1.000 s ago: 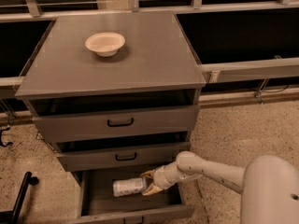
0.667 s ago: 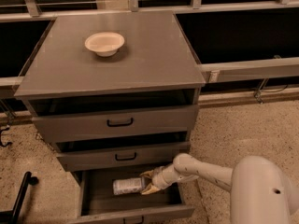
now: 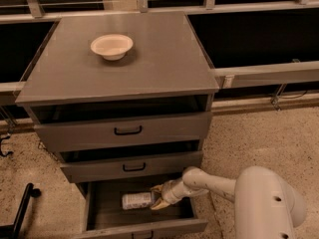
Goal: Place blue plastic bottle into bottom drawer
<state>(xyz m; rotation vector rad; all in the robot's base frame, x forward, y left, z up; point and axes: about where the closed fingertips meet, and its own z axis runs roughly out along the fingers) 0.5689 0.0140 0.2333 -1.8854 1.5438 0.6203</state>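
Note:
The bottom drawer [image 3: 102, 206] is pulled out under the grey cabinet. Inside it the blue plastic bottle [image 3: 135, 200] is held on its side above the drawer floor, pale label facing up. My gripper [image 3: 158, 199] reaches down into the drawer from the right and sits at the bottle's right end, gripping it. The white arm [image 3: 214, 184] runs back to the robot body at the lower right.
A cream round bowl [image 3: 112, 46] stands on the cabinet top [image 3: 149, 63]. The two upper drawers [image 3: 127, 130] are slightly ajar, the middle one overhanging the bottom drawer's back. A black leg [image 3: 22, 208] stands on the speckled floor at the left.
The bottle has been lowered further into the drawer. The arm's elbow has shifted slightly, while the gripper stays at the bottle's right end.

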